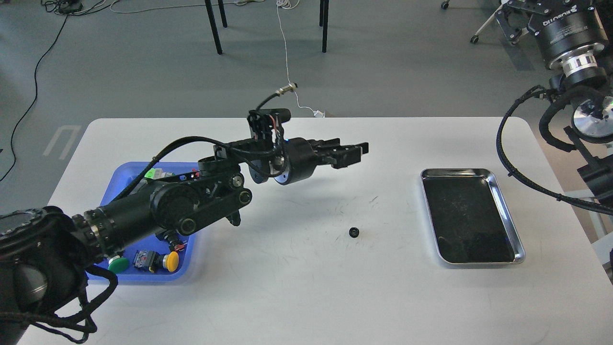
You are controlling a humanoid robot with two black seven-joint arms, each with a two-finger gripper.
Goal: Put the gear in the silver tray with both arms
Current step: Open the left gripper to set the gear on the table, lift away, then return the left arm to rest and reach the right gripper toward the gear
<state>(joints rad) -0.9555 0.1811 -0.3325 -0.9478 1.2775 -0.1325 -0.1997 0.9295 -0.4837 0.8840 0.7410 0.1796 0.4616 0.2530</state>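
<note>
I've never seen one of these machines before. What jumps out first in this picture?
The big black left arm sweeps in from the lower left above the white table, its left gripper hanging in the air with nothing between its fingers. Below it a tiny black gear lies alone mid-table. To the right sits the shiny silver tray, still without the gear, and a blue tray of coloured buttons lies at the left.

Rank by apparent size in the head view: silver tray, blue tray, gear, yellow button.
1. Silver tray and blue tray: unsure, the left arm hides much of the blue one.
2. Yellow button.
3. Gear, smallest.
</note>
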